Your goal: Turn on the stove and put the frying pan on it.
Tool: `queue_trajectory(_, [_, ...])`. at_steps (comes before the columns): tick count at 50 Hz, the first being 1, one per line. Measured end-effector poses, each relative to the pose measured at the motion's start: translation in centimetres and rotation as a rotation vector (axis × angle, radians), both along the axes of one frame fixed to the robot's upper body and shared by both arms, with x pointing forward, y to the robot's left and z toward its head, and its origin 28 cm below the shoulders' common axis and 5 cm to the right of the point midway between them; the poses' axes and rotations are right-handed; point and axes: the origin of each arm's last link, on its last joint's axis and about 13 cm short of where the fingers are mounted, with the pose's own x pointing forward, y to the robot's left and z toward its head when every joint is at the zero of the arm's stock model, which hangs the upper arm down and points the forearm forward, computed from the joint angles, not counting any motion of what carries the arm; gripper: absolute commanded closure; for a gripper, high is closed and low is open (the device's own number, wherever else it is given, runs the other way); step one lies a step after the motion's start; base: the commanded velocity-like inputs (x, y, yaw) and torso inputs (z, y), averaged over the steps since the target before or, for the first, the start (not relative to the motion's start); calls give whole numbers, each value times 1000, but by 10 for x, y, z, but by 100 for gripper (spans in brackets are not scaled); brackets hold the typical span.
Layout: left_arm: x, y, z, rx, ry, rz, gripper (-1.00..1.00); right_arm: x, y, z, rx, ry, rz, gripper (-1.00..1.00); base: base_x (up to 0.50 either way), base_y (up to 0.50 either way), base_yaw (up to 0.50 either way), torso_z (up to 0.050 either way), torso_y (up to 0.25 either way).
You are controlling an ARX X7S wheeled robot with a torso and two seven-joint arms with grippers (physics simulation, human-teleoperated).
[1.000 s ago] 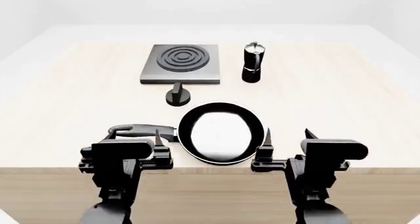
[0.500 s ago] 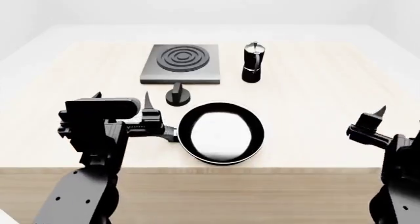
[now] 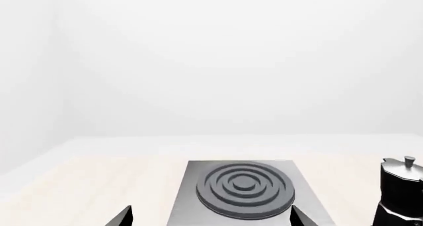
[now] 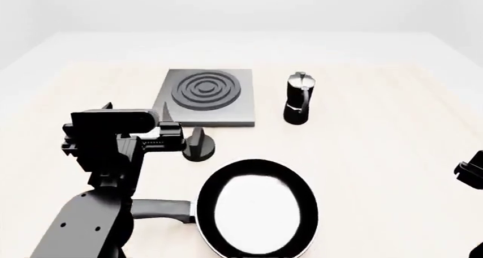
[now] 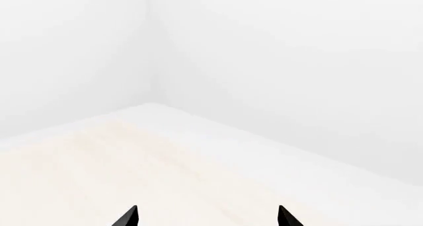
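We were on the knob step: left tool spread apart, empty, beside it. Stove mid-desk, frying pan at the near edge. Right tool apart too. Next: straddle and twist.

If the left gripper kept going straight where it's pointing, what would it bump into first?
Probably the stove. The left gripper is open and its wrist camera looks straight over the burner rings. The knob sits beside it in the head view, likely just off that line, though depth is hard to judge.
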Motion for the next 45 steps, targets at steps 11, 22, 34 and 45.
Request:
queue_trajectory(11, [0,0,-2,4,5,-1,-100,0,-2,-5,6,12,-3,-100,500,0,0,0,1])
queue_trajectory(22, [0,0,-3,5,7,2,-100,1,-1,-8,10,22,3,-100,500,0,0,0,0])
queue_trajectory(34, [-1,0,-5,3,12,3,-100,2,-1,-10,16,31,7,-100,417,0,0,0,1])
queue_trajectory(45, [4,3,21,-21,146,-7,-100,4,0,-12,39,68,30,-100,0,0,0,0,0])
